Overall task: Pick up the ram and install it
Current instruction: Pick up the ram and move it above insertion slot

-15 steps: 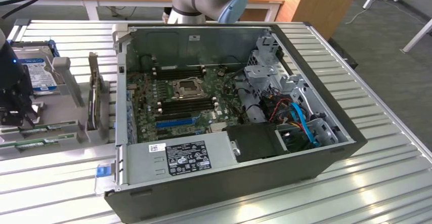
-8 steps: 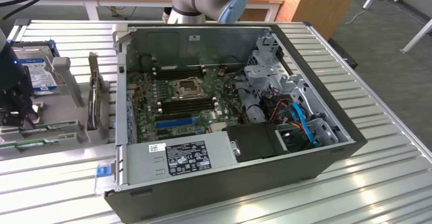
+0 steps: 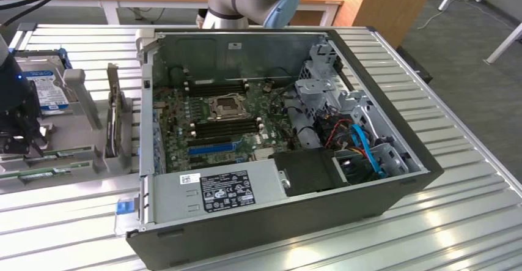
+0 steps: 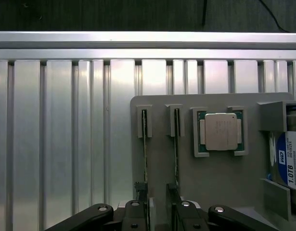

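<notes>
Two rams, thin green sticks, stand on edge in slots of a grey holder (image 4: 220, 178): one ram (image 4: 144, 144) and a second ram (image 4: 176, 144) beside it. My gripper (image 4: 157, 195) hovers over their near ends. Its fingers (image 4: 140, 207) are open, with a gap of bare holder between them, and each stick runs under one finger. In the exterior view the dark gripper (image 3: 21, 139) hangs at the far left over the holder, where the rams (image 3: 61, 154) lie. The open computer case (image 3: 383, 210) shows the motherboard with black memory slots (image 3: 220, 126).
On the holder sit a processor chip (image 4: 221, 131) and a hard drive (image 4: 288, 163). An upright expansion card (image 3: 114, 115) stands between the holder and the case. Ribbed aluminium table (image 4: 56, 134) surrounds everything. Drive cage and cables (image 3: 351, 130) fill the case at the exterior view's right.
</notes>
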`<act>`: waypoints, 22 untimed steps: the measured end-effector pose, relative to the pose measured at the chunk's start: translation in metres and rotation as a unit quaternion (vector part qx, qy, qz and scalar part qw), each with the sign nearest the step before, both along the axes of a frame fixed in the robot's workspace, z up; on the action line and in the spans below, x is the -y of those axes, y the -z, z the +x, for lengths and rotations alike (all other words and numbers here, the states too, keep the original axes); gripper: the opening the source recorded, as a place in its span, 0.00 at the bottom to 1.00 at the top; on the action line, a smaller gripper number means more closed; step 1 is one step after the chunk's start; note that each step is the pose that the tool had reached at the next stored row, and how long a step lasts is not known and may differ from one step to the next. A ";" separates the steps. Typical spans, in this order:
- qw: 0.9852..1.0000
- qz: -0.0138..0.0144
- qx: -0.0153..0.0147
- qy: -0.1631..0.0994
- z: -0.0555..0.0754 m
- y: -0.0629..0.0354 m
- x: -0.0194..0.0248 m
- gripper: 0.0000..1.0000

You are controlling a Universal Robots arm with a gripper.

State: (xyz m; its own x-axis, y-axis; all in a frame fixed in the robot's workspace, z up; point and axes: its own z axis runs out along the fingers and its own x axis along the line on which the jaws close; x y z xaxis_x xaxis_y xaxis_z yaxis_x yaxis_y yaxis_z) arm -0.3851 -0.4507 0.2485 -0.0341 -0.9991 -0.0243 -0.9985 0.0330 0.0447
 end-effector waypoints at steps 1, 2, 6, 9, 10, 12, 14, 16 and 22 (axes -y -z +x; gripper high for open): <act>1.000 0.000 0.000 0.000 0.000 0.0004 0.0000 0.29; 1.000 0.000 0.000 0.000 0.000 0.0007 0.0000 0.29; 1.000 0.000 0.000 0.000 0.000 0.0025 0.0000 0.29; 1.000 0.000 0.000 0.000 0.000 0.0040 0.0000 0.29; 1.000 0.000 0.000 0.000 0.000 0.0045 0.0000 0.29; 1.000 0.000 0.000 0.000 0.000 0.0054 0.0000 0.29; 1.000 0.000 0.000 0.000 0.000 0.0062 0.0000 0.29; 1.000 0.000 0.000 0.000 0.000 0.0070 0.0000 0.29; 1.000 0.000 0.000 0.000 0.000 0.0094 0.0000 0.29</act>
